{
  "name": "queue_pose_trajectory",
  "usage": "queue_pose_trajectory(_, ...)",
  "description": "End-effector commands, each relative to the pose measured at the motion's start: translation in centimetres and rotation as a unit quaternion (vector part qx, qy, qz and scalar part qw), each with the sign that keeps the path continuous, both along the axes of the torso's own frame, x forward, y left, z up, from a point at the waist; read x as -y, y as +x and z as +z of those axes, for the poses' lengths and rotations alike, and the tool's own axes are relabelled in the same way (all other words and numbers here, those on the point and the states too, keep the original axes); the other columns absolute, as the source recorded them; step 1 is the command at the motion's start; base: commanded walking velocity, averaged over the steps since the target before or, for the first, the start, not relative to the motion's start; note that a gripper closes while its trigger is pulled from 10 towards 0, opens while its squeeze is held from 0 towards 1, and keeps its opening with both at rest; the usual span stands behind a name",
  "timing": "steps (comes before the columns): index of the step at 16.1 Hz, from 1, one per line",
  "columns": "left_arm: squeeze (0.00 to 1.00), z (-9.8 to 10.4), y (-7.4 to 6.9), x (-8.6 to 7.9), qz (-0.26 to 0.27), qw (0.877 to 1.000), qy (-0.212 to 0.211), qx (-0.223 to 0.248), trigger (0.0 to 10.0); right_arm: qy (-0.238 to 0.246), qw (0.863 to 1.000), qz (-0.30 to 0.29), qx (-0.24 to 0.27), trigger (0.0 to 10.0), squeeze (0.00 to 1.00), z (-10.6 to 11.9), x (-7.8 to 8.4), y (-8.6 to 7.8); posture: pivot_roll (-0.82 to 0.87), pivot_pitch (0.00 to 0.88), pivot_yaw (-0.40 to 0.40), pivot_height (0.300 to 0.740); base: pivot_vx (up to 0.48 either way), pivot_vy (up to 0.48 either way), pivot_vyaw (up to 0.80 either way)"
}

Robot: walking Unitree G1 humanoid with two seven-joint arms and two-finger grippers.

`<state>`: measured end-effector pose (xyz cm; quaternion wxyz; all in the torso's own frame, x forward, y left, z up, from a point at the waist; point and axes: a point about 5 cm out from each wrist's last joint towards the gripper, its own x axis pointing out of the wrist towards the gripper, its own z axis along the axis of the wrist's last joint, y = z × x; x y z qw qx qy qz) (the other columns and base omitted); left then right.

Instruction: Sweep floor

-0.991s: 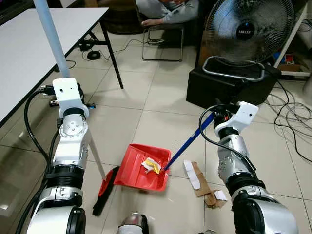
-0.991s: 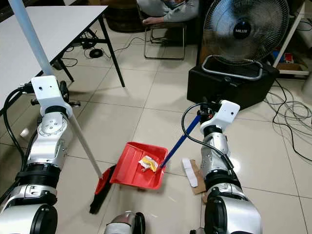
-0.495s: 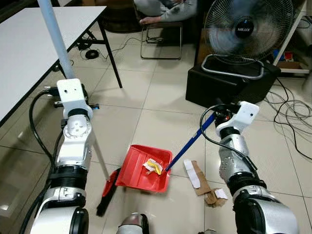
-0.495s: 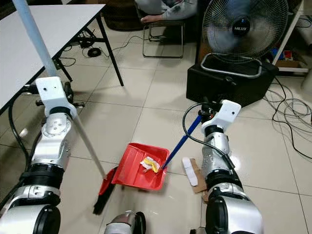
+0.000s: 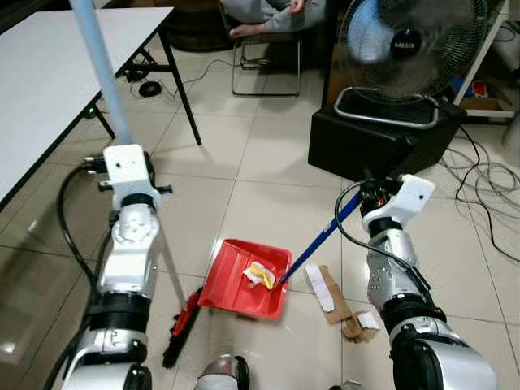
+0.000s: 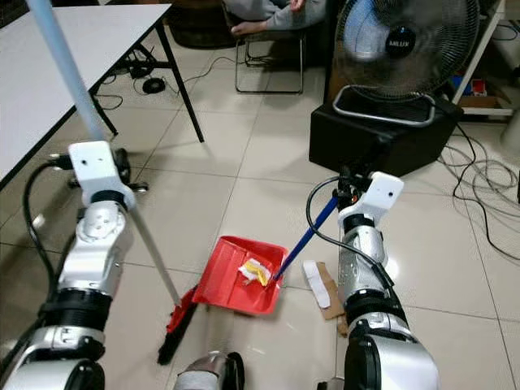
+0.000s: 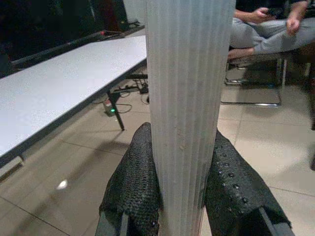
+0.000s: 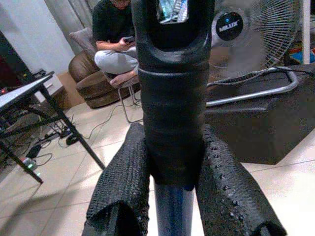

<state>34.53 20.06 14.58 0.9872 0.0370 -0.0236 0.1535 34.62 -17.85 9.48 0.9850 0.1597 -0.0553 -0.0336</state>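
Left gripper clenched on upright broom handle. Right gripper grasps dustpan handle; below it, red dustpan holds paper scraps.

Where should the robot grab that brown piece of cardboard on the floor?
The brown cardboard lies flat on the tiles beside the red dustpan, so nothing sticks up to pinch. I'd come from above at its far end, sliding one finger under the edge. The right gripper is busy holding the dustpan's blue handle.
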Motion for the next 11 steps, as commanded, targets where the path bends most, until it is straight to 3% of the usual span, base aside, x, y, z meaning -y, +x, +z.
queue_pose_trajectory(1,0.00,0.5,-0.2,-0.2,0.000,1.000,0.005,0.011,10.0,-0.004,1.000,0.003,0.021,10.0,0.00,1.1,-0.2,0.4,0.01,0.113,0.123,0.740,0.000,0.000,0.80)
queue_pose_trajectory(11,0.00,1.0,-0.4,-0.6,0.005,1.000,0.014,0.013,10.0,-0.004,1.000,0.012,0.017,10.0,0.00,1.1,-1.3,0.6,0.03,0.086,0.125,0.740,0.000,0.000,0.80)
